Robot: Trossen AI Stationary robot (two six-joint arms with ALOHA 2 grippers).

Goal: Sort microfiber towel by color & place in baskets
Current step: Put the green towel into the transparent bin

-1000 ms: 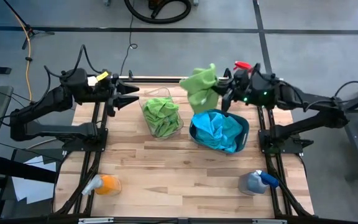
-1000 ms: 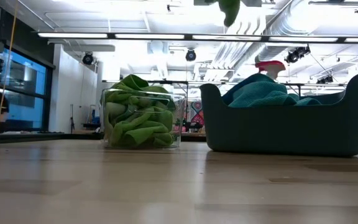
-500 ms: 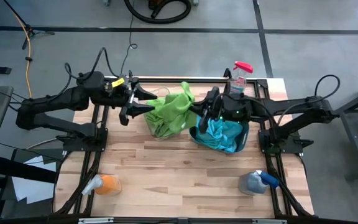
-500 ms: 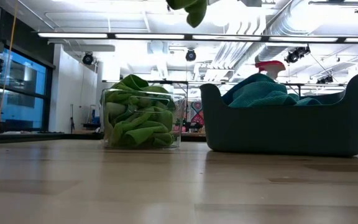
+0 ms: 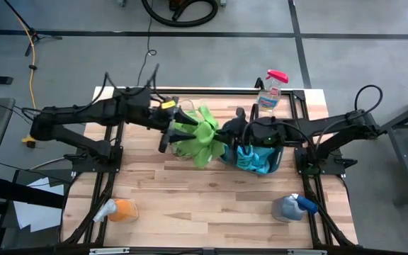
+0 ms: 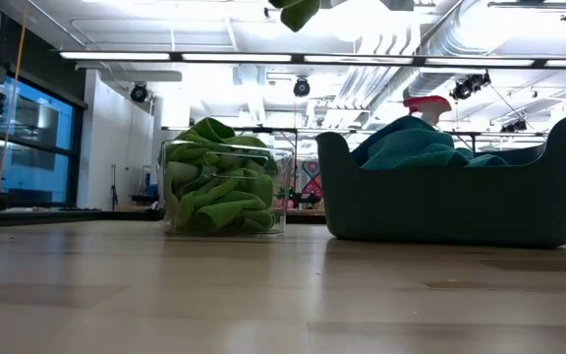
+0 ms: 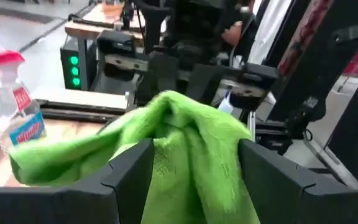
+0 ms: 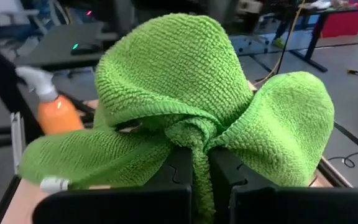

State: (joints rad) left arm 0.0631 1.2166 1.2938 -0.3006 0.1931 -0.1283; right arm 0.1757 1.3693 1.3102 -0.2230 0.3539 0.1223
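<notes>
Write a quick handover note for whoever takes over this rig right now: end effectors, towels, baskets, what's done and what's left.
Right end effector: shut on a green towel, held up over the clear basket.
Left end effector: open, fingers either side of that same towel, not gripping.
Clear basket: holds green towels. Teal basket: holds blue towels.
Done: no loose towels visible on the table.
Left: get this green towel into the clear basket.
</notes>
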